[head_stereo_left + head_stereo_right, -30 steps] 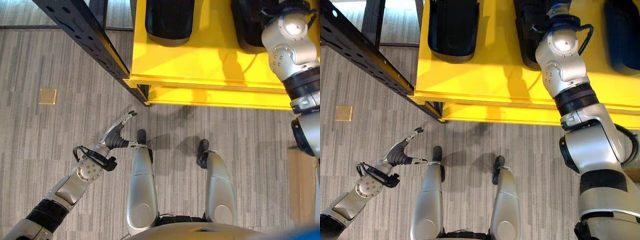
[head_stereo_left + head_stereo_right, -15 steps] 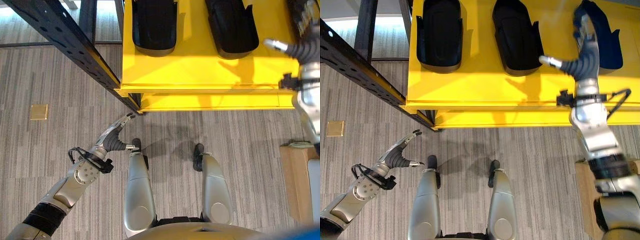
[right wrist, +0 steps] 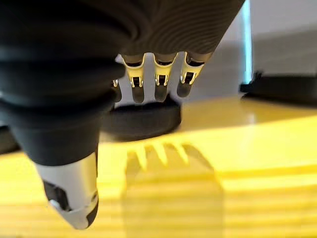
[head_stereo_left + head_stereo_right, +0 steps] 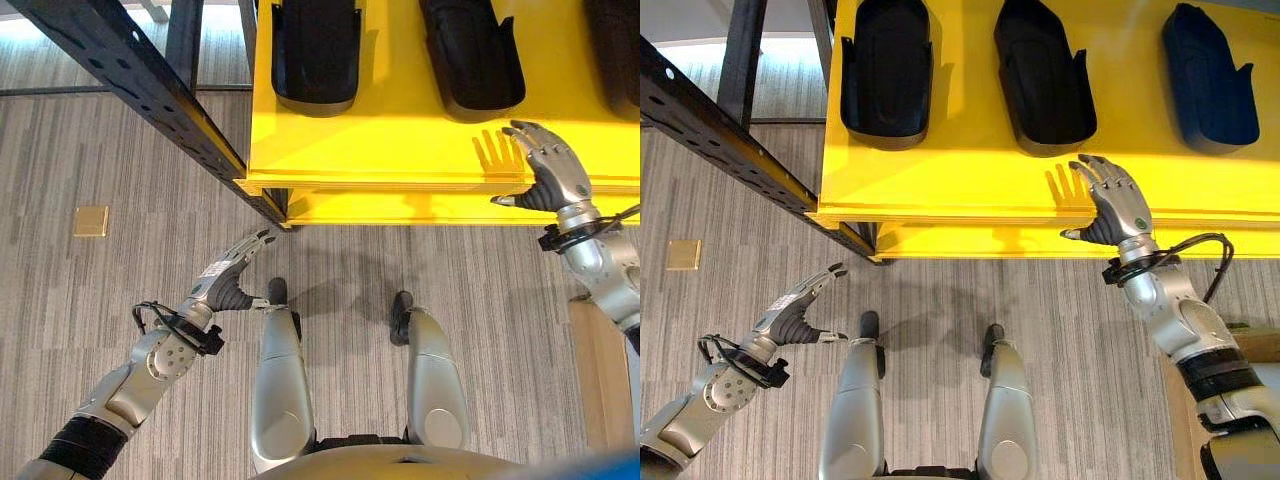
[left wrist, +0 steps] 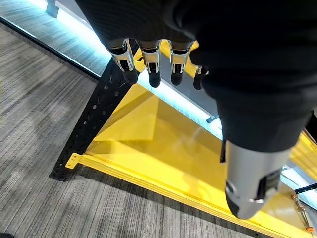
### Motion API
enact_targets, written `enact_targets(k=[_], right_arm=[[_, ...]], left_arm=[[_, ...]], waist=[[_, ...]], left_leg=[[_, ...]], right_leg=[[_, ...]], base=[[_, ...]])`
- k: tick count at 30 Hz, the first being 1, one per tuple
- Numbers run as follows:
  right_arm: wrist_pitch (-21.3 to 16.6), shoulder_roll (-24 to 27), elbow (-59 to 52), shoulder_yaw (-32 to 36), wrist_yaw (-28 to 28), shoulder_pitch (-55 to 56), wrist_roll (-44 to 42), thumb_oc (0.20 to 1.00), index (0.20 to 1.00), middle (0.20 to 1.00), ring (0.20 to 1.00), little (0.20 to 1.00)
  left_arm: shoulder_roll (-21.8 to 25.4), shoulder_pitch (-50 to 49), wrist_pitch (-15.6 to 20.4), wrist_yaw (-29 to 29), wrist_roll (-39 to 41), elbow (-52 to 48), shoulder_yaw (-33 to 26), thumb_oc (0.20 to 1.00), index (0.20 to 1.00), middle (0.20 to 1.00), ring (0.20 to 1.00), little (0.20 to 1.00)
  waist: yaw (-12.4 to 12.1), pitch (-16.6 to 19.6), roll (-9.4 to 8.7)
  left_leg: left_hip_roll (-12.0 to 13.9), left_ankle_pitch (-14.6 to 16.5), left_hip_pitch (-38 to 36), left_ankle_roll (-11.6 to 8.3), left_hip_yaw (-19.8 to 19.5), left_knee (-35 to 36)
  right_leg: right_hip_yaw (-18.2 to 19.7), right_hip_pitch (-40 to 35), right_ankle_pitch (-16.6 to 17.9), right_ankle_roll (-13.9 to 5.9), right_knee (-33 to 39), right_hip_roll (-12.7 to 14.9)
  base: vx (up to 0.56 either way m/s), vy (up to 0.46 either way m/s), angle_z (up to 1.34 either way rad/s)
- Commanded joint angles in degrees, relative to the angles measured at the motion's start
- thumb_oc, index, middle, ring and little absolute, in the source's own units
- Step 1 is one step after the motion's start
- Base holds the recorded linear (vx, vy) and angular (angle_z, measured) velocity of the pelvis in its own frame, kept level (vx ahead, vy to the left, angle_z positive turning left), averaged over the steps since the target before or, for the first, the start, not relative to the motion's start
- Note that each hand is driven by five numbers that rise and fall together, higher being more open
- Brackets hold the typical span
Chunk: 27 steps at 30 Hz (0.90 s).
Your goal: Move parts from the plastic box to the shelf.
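Silver fingers of the right hand (image 4: 1118, 210) were spread straight and held nothing, hovering just over the front edge of the yellow shelf (image 4: 960, 175); its shadow lay on the board beside it. The left hand (image 4: 224, 278) hung low over the grey floor (image 4: 90, 300), also relaxed and empty, fingers pointing toward the black rack post (image 4: 150, 90).

Three black parts rested on the shelf: one at the left (image 4: 887, 70), one in the middle (image 4: 1042, 75) just beyond the right hand's fingertips, and one at the right (image 4: 1208, 75). They were set well apart from each other. No part was in either hand, and I could not see the plastic box.

Judging by their look, the parts were moulded shells, stiff and probably light, with a smooth, somewhat glossy skin that could slip. Each had a raised rim and a notched wall, so the best hold was likely across the narrow width, thumb on one wall and fingers on the other, not on the rounded end.

From the right eye, all three parts showed whole, while the left eye cut off the right one. From the right wrist, a part (image 3: 141, 119) sat low ahead of the fingers (image 3: 158, 82), showing how flat it lay. From the left wrist came the shelf's lower board (image 5: 163, 148) and post foot.
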<state>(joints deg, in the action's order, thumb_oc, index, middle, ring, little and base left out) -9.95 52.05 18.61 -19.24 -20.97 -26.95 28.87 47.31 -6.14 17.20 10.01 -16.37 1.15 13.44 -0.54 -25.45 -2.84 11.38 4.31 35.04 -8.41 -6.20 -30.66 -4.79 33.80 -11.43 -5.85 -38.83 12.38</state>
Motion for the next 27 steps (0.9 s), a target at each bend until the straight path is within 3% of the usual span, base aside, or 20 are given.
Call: enact_targets(k=[1, 16, 27], right_arm=[[1.4, -0.7, 2.9, -0.8, -3.0, -4.1, 0.7, 1.000, 1.000, 1.000, 1.000, 1.000], [3.6, -5.7, 17.2, -9.2, -2.4, -15.4, -3.3, 1.000, 1.000, 1.000, 1.000, 1.000], [3.5, -6.8, 16.9, -9.5, -2.2, -16.8, -4.8, 1.000, 1.000, 1.000, 1.000, 1.000]], left_arm=[[-0.2, -2.8, 2.9, 2.4, -0.3, -1.9, 0.9, 1.000, 1.000, 1.000, 1.000, 1.000], [0.4, -2.9, 2.3, 3.0, 0.6, -2.2, 1.3, 1.000, 1.000, 1.000, 1.000, 1.000], [0.5, -2.9, 2.0, 2.8, 0.4, -2.1, 1.0, 1.000, 1.000, 1.000, 1.000, 1.000]], waist=[[0.0, 3.2, 0.09], [-1.3, 1.6, 1.31], [-1.5, 1.2, 1.44]], left_leg=[[1.1, -1.0, 2.4, 1.23, 0.7, 0.7], [0.6, -1.1, 3.9, 1.21, 0.2, -0.1], [0.3, -1.0, 4.4, 1.42, 0.1, -0.3]], right_leg=[[1.7, -2.1, 3.4, -1.19, 4.2, -0.1], [1.5, -0.7, 3.0, -0.96, 2.7, 0.1], [1.4, -0.2, 2.9, -0.93, 2.0, 0.3]], base=[[0.00, 0.000, 0.00], [0.00, 0.000, 0.00], [0.00, 0.000, 0.00]])
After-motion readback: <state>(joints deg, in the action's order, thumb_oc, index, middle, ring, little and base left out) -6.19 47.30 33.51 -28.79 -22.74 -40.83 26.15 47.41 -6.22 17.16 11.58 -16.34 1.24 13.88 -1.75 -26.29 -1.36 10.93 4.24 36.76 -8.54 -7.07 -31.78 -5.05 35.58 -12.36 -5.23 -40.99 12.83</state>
